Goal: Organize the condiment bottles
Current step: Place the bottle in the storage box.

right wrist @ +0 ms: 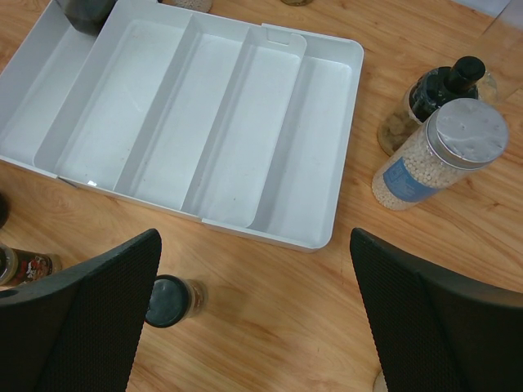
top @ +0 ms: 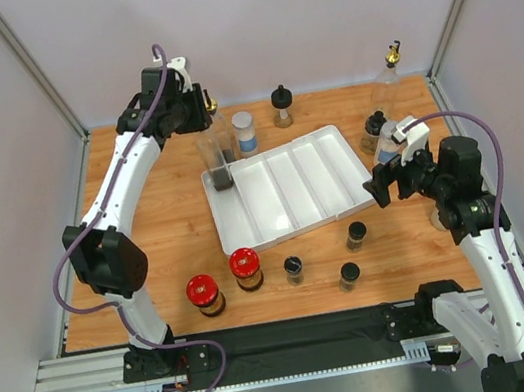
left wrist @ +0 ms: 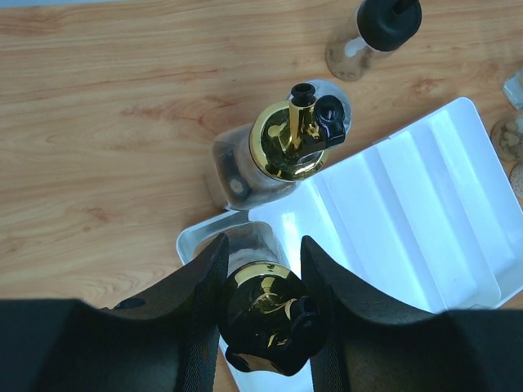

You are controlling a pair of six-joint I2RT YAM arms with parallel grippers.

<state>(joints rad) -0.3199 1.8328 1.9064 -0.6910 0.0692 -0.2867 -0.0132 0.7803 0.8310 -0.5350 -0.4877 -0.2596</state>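
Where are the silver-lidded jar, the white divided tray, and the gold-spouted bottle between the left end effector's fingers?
silver-lidded jar (right wrist: 468, 133), right wrist view, on its lid.
white divided tray (right wrist: 222, 131), right wrist view, on a bare compartment floor.
gold-spouted bottle (left wrist: 263, 304), left wrist view, on its gold top, lower centre.

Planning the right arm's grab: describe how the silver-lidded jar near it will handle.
The silver-lidded jar looks full of pale grains: probably heavy for its size. Its smooth clear wall may slip. Tipped, it would likely roll.
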